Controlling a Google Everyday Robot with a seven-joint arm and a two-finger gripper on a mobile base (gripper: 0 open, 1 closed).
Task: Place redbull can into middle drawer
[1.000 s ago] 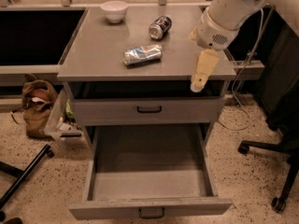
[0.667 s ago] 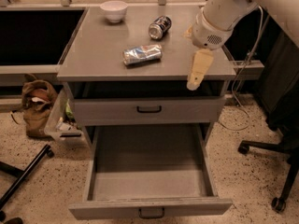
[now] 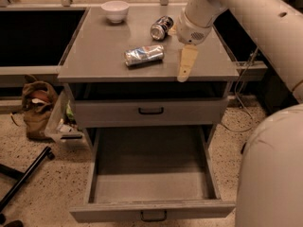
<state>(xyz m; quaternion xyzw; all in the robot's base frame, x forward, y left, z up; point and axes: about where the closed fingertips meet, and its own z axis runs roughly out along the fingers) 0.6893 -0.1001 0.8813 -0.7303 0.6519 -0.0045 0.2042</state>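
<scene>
Moved: the gripper (image 3: 183,74) has swung left to the tabletop's (image 3: 94,56) front edge.
Room: the middle drawer (image 3: 113,211) stands pulled out below.
Arm: it slants down from upper right. The claw's state cannot be told.
Count: two cans, one bowl (image 3: 115,9). The redbull can (image 3: 144,55) lies sideways beside the gripper, with the dark can (image 3: 161,28) behind.

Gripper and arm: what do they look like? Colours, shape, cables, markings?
The gripper, above the cabinet top's right front edge, is pale tan, flat and tapering to a narrow tip. It hangs from a rounded white wrist with a small perforated patch. The arm is a thick off-white tube with a few small dark holes. No cables or markings show on it.
</scene>
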